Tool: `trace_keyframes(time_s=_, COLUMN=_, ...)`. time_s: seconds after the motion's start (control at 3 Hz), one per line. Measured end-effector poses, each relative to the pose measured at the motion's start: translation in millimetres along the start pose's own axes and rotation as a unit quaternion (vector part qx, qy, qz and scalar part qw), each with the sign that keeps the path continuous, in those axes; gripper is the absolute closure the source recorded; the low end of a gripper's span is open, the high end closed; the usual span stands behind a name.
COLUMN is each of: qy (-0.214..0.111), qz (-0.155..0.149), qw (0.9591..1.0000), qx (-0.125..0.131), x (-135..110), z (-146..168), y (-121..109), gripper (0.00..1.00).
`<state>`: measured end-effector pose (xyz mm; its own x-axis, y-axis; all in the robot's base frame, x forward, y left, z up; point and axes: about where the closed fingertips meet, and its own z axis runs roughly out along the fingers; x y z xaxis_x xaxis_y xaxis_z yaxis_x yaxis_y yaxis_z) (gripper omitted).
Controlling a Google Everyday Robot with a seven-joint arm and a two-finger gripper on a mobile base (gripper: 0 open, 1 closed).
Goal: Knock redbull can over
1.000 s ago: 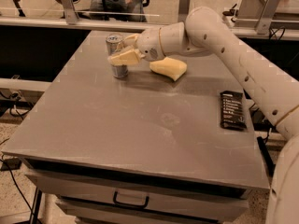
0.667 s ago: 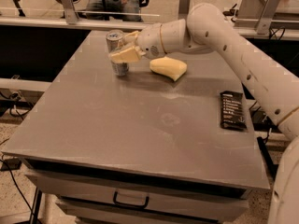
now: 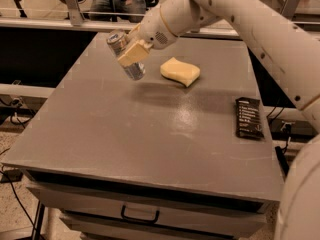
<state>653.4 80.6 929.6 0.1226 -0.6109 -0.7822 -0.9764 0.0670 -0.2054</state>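
Observation:
The redbull can (image 3: 134, 69), slim and silver with a shiny round top, is at the table's far left. It is tilted, its top leaning to the left and its base close above the table surface. My gripper (image 3: 131, 53) reaches in from the upper right. Its tan fingers (image 3: 134, 54) clasp the can's middle, one in front of it; the other is hidden behind.
A yellow sponge (image 3: 180, 71) lies just right of the can. A flat black wrapper (image 3: 249, 117) lies near the grey table's (image 3: 150, 139) right edge. My white arm (image 3: 260, 29) spans the upper right. A drawer with a handle (image 3: 140, 216) is below the front edge.
The can stood upright with the gripper around it; now it is tipped over to the left, with the gripper still around it.

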Motion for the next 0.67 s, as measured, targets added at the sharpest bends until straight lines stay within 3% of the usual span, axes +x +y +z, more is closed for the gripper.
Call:
trace_keyframes(time_s=0.33, qy=0.079, qz=0.004, qw=0.9960, qx=-0.043, x=0, z=-4, y=22, gripper=1.00)
trace_keyframes(time_s=0.67, qy=0.137, qz=0.033, qw=0.9881, qx=-0.061, x=7, z=-16, y=49, gripper=1.00)
